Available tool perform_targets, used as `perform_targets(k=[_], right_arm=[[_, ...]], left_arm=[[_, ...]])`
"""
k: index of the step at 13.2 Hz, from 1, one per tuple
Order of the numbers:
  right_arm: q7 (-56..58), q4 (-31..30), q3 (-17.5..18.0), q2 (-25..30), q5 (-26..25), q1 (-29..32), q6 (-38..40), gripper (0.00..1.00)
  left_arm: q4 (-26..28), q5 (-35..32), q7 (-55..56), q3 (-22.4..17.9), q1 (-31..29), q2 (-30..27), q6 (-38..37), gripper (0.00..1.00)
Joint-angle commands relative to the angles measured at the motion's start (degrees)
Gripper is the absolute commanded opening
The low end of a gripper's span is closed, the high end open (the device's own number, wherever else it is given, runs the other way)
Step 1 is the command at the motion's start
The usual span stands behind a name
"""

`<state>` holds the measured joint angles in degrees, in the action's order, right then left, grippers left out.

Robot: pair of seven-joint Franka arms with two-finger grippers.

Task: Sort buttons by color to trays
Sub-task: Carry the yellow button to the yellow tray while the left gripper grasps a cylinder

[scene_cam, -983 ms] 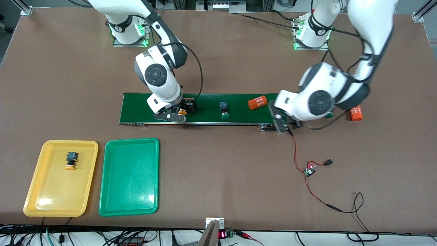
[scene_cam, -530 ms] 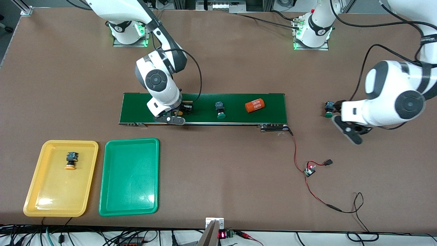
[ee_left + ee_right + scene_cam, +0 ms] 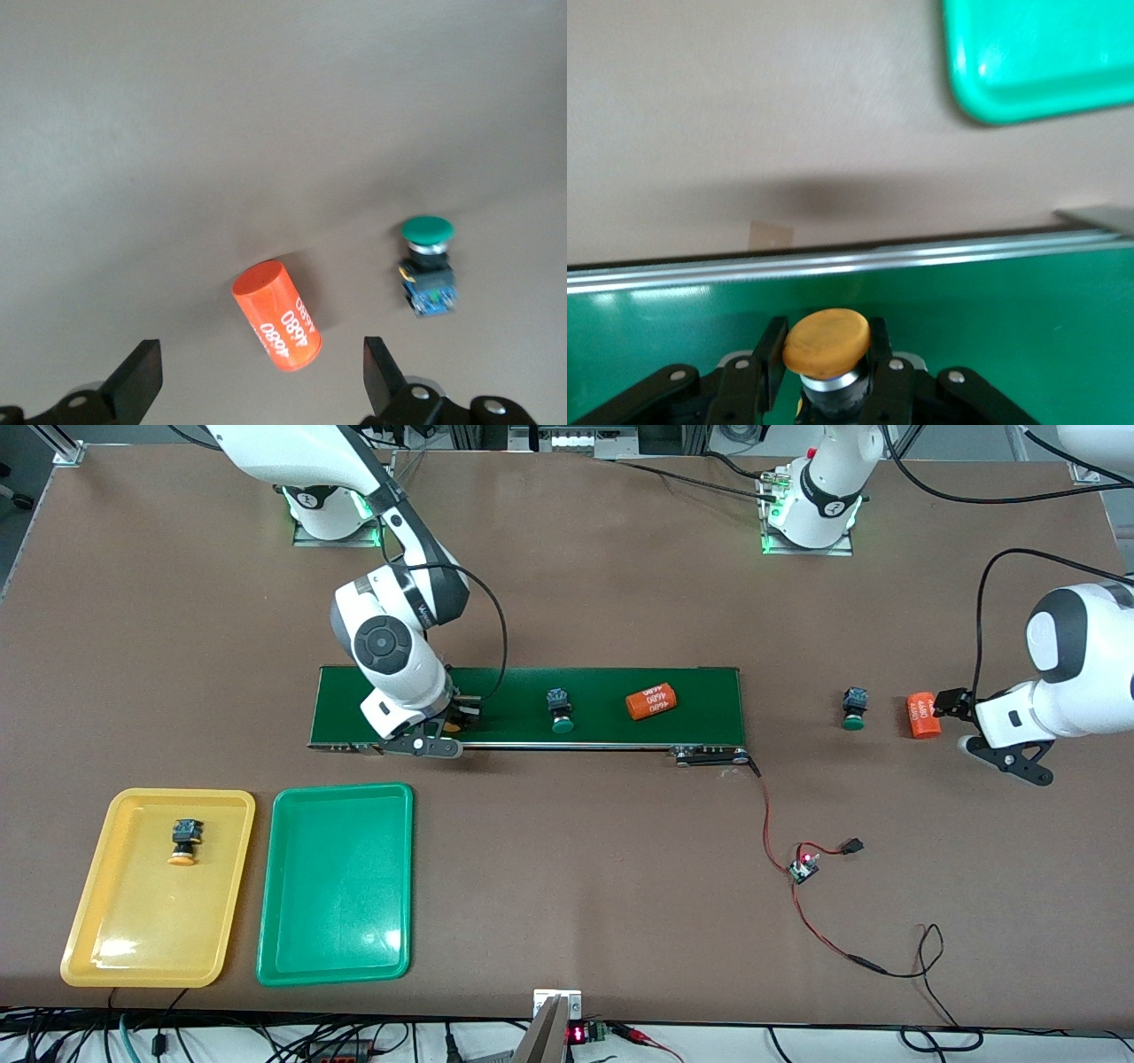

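Note:
My right gripper [image 3: 454, 719] is low over the dark-green conveyor belt [image 3: 700, 691] near the right arm's end, shut on an orange-capped button [image 3: 827, 342]. A green-capped button [image 3: 559, 710] lies on the belt. Another green-capped button [image 3: 854, 708] lies on the table past the belt's other end and also shows in the left wrist view [image 3: 428, 266]. A second orange-capped button [image 3: 184, 841] lies in the yellow tray [image 3: 89, 930]. The green tray [image 3: 337, 939] beside it holds nothing. My left gripper [image 3: 259, 381] is open over the table by an orange "4680" cylinder [image 3: 276, 315].
A second orange cylinder [image 3: 651, 701] lies on the belt. A red and black wire with a small circuit board [image 3: 804, 865] runs from the belt's end toward the front camera. The yellow and green trays sit side by side, nearer the front camera than the belt.
My left arm swung from the belt's end out to its end of the table. The green button and cylinder on the belt moved toward the right arm's end. My right gripper shifted that way too.

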<state>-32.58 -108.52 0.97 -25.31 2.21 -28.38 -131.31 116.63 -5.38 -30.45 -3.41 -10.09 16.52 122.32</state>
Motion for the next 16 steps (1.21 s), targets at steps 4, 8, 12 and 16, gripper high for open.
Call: perform_targets(k=[4, 8, 12, 16], right_arm=[[12.94, 14.46, -1.76, 2.55, -0.1, 7.35, 16.95, 0.09], [30.85, 17.54, -1.93, -0.34, -0.01, 18.77, 16.35, 0.09], [45.11, 20.54, -2.89, -6.67, -1.85, 27.58, 13.46, 0.09], [49.01, 20.63, -4.83, -11.33, -3.09, 29.96, 4.15, 0.09]], left_arm=[[10.01, 0.1, 6.36, -3.96, 0.42, -1.4, 12.4, 1.0], [13.08, 0.45, 7.06, -4.68, -0.1, 1.58, 16.9, 1.0], [13.89, 0.98, 7.16, -4.68, -0.72, 4.92, 20.58, 0.86], [13.28, 0.89, 6.55, -4.15, -0.63, 6.25, 19.46, 0.26]])
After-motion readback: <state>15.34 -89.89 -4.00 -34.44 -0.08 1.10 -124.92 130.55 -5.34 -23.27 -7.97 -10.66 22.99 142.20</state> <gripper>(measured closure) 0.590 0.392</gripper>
